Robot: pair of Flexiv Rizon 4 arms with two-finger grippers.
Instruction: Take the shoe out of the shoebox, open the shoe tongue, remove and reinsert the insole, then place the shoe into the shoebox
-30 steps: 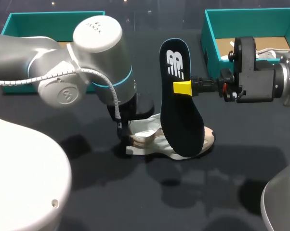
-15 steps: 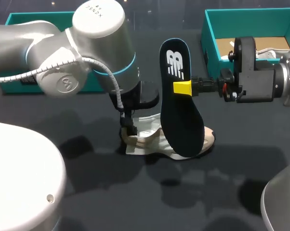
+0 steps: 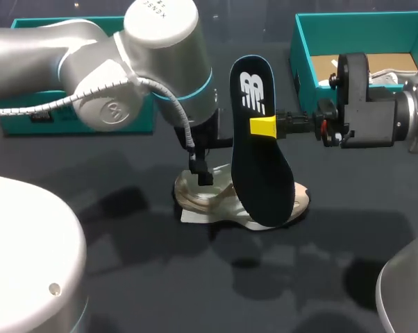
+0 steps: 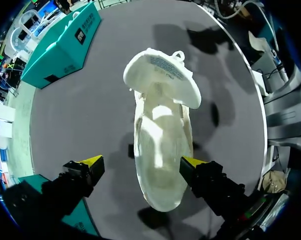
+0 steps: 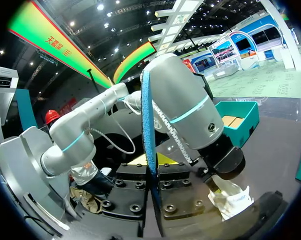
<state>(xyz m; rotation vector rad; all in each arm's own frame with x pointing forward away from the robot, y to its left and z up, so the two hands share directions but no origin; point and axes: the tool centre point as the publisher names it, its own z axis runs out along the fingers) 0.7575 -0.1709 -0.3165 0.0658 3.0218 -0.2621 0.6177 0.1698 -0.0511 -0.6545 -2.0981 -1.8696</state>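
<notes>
A white and beige shoe (image 3: 216, 205) lies on the dark table, with its tongue (image 4: 163, 77) folded outwards and its inside showing. My left gripper (image 4: 141, 162) hangs open straight above the shoe (image 4: 160, 150), one yellow tip on either side of it and neither touching. My left arm (image 3: 126, 76) comes in over the table's middle. To the right, my right gripper (image 3: 263, 127) is shut on the dark insole (image 3: 261, 146), which stands upright above the shoe's toe end. In the right wrist view the insole (image 5: 149, 125) shows edge-on, clamped between the fingers.
An open teal shoebox (image 3: 303, 62) with brown paper inside stands at the back right, behind my right arm. A second teal box (image 3: 28, 31) sits at the back left, behind my left arm. Dark table surface lies in front of the shoe.
My left arm has swung to the right, carrying its gripper from the shoe's heel end to over the shoe. The right arm and the insole have kept still.
</notes>
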